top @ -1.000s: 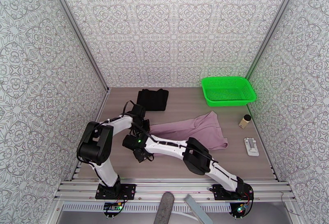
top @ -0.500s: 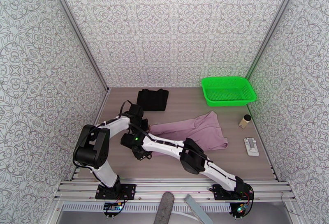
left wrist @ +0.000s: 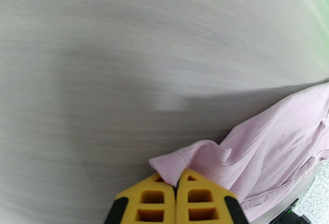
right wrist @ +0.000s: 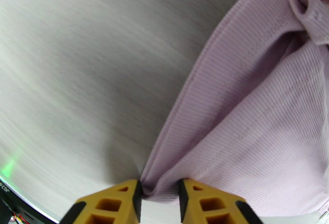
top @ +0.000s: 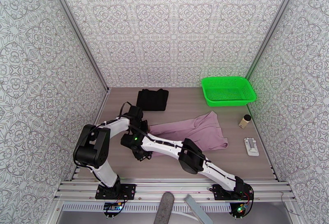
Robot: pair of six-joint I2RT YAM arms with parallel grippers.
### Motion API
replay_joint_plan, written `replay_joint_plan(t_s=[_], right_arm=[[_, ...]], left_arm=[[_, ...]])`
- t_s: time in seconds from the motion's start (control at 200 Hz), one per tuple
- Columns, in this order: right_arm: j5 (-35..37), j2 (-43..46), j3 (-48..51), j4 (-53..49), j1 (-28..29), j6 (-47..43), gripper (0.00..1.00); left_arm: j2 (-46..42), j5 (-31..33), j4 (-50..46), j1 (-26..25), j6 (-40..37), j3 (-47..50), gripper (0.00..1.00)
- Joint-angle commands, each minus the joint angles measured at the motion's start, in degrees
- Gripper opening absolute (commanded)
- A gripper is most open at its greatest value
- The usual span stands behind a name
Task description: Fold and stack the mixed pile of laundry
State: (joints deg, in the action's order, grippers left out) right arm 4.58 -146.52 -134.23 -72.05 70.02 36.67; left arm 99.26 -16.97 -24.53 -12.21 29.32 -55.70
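Two garments logged on the surface (top: 185,112).

Pink shirt (top: 207,132): spread mostly flat near the middle, close to the green basket (top: 228,90) at far right. Long axis laid left to right on a slight slant, with the narrow end drawn out toward the left and the broad body toward the right and near side.

Black garment (top: 152,99): compact dark rectangle at the back, left of centre, apart from the shirt. Judged already folded and parked as the base of the stack.

Left fingers (left wrist: 187,181): fully closed, pinching a small puckered corner at the shirt's left end. Shadow beneath the cloth, suggesting a slight lift.

Right fingers (right wrist: 123,202): part-way apart, set astride the ribbed hem on the near-left edge, with cloth bunched between. Firm hold or mere straddle impossible to tell.

Both sets of fingers placed at the same left end, seemingly to take two points on one edge and tension the cloth for a fold toward the right.

Folding of the pink shirt judged barely begun; stacking not yet done.
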Motion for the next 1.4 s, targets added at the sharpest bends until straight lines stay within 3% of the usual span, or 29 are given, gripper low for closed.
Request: replay_joint_plan(t_s=[0.0,0.155,0.315,0.605,0.895,1.13,1.395], right_arm=[[-1.8,-2.3,0.7,0.4,-0.6,0.6,0.32],[-2.3,-4.4,-0.6,-0.5,-0.6,0.4,0.25],[-0.8,-4.6,-0.7,-1.0,-0.6,0.1,0.00],[3.5,8.2,7.9,4.7,-0.6,0.3,0.00],[11.8,27.7,23.7,9.9,-2.2,3.3,0.00],[15.4,41.2,41.2,14.3,-5.7,6.8,0.00],[19.2,55.3,60.5,15.7,-11.1,10.5,0.00]], left_arm=[[0.2,-1.5,-0.4,0.4,-1.3,0.5,0.00],[-0.9,-1.6,-0.4,0.8,-1.3,1.0,0.00],[-1.0,-2.1,0.1,0.9,-1.3,1.5,0.00],[-6.3,-3.5,-1.0,0.3,-0.7,2.9,0.00],[-10.2,-3.6,-10.1,-5.6,-1.3,-8.0,0.00],[-4.9,-2.7,-14.7,-13.4,-1.3,-21.5,0.00],[8.9,-1.8,-16.6,-22.0,0.0,-37.0,0.00]])
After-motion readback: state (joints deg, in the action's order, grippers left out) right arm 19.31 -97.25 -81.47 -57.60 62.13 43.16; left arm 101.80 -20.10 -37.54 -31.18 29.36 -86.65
